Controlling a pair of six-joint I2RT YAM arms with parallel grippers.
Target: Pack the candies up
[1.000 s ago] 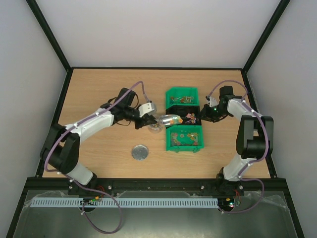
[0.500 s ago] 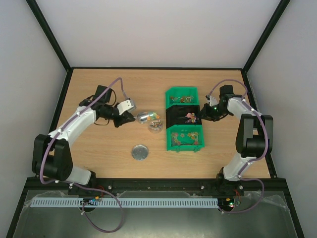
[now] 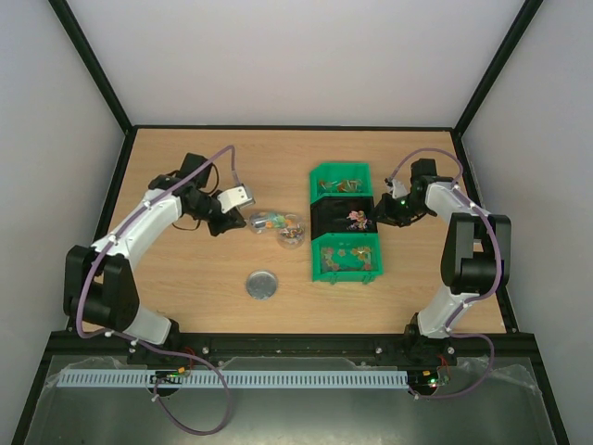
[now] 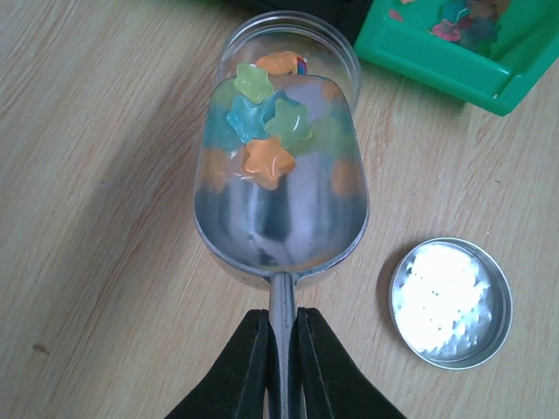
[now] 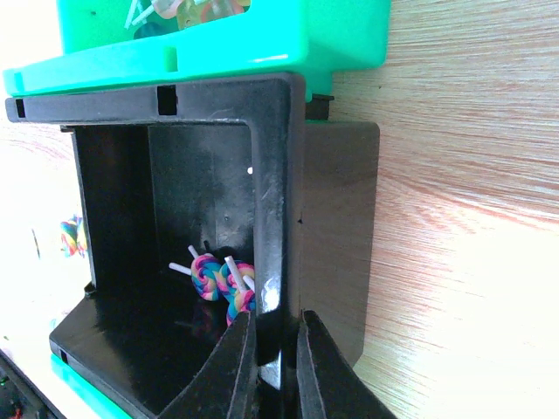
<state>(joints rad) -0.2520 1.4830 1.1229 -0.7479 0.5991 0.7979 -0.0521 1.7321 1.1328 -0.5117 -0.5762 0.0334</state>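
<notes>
While L pincer (image 4: 281,321) grips scoop (image 4: 279,236), candies (image 4: 266,161) at jar (image 4: 342,54), R pincer (image 5: 275,325) clamps black bin (image 5: 175,192), lid (image 4: 450,301) near.

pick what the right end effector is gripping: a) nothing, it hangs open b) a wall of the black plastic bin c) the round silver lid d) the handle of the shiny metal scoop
b: the right wrist view shows the right end effector shut, with its fingers on either side of a wall of the black plastic bin.
</notes>
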